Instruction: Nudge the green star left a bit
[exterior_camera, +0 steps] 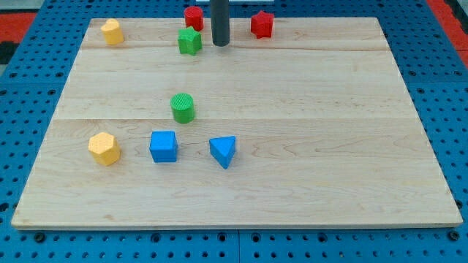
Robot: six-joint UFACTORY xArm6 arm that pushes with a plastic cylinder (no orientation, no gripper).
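A pale wooden board (241, 197), made of long planks joined side by side, filled most of the view under even, soft light. It lay on a blue surface (439, 88) dotted with rows of small dark holes, which showed along every edge of the board. At the view's top corners something red (18, 18) appeared, perhaps more pegboard, though too little showed to tell.

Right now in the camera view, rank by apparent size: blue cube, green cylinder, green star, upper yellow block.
1. blue cube, nearest the camera, which may inflate it
2. green cylinder
3. green star and upper yellow block: look alike, no ranking
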